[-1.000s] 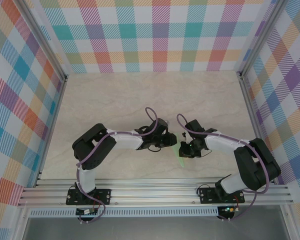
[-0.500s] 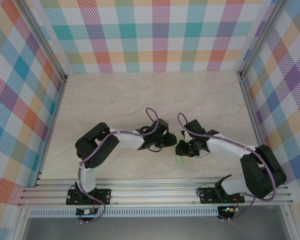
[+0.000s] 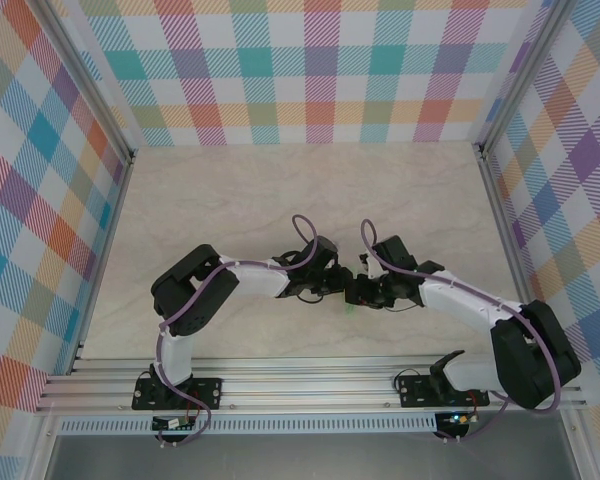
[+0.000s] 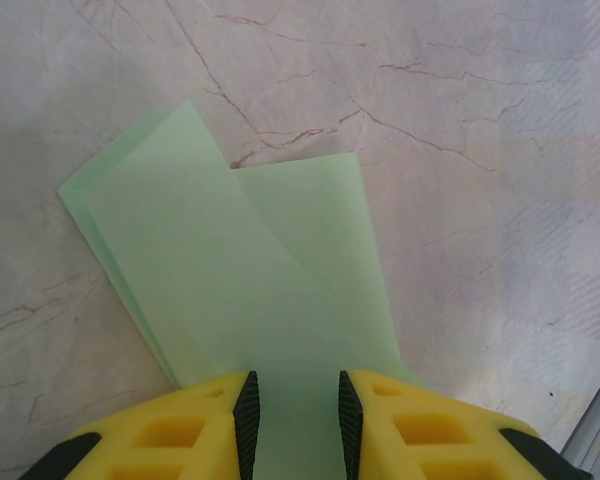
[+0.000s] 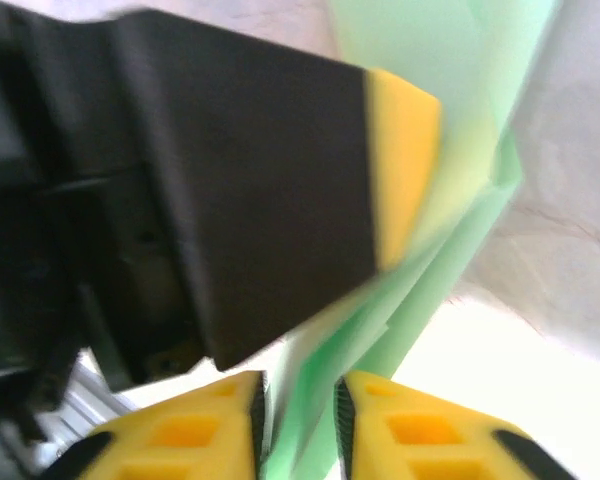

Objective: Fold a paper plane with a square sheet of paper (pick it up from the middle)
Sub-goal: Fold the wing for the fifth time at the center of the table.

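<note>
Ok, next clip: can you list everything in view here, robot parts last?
table: one, beige marbled, centre
walls: three, pastel plaid, left, back, right
frame rails: several, silver, near edge and corners
folded paper: one, pale mint green, front centre of the table
arms: two, white and black, based at the near rail
cables: two, purple, along the arms
left gripper: one, yellow fingers, jaws apart, paper between
right gripper: one, yellow fingers, jaws apart, paper between

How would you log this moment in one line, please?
step: folding | paper: folded | left gripper: jaws apart over paper | right gripper: paper between jaws, grip unclear
</note>
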You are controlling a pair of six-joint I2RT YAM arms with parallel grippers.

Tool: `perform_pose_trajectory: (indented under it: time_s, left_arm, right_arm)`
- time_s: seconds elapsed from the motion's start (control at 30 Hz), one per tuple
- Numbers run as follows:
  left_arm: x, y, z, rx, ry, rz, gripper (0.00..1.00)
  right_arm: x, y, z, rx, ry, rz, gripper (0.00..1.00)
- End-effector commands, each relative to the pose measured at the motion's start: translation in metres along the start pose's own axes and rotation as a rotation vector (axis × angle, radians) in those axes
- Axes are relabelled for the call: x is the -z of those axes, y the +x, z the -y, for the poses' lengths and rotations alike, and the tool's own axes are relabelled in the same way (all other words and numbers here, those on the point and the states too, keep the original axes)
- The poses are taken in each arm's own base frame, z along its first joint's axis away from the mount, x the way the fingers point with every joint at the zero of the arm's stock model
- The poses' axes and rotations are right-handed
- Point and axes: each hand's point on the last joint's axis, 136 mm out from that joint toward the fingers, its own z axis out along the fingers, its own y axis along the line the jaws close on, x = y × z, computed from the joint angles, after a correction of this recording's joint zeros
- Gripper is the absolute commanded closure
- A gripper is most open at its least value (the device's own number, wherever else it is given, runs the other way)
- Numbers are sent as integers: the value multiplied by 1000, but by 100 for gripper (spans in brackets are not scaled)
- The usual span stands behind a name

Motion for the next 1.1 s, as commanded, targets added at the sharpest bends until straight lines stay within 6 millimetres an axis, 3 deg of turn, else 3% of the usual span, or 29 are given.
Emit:
perform_pose_trajectory:
  time_s: [0.0,0.1,0.23,0.43,0.57,0.83,1.07]
  left_arm:
    - [-13,2,-11,-9,-32,-19,70]
    - [-12,1,-9,-12,-28,-19,69]
    - [-12,0,-9,-13,-27,-17,70]
    - [-12,1,-8,-14,-23,-23,70]
    - [-12,0,-5,-15,-17,-24,70]
    - [-10,-3,1,-35,-13,-27,69]
    - [-5,-7,8,-45,5,-20,68]
  right_arm:
    - [14,2,13,-2,94,21,58]
    - [23,2,6,-1,66,48,57]
    - [18,2,-13,-6,-43,32,70]
    - [-8,8,-24,-19,-164,-66,84]
    - [-25,9,-3,-59,-83,-84,85]
    - [-34,27,26,-130,-16,-129,84]
    - [-34,34,28,-215,-134,-147,80]
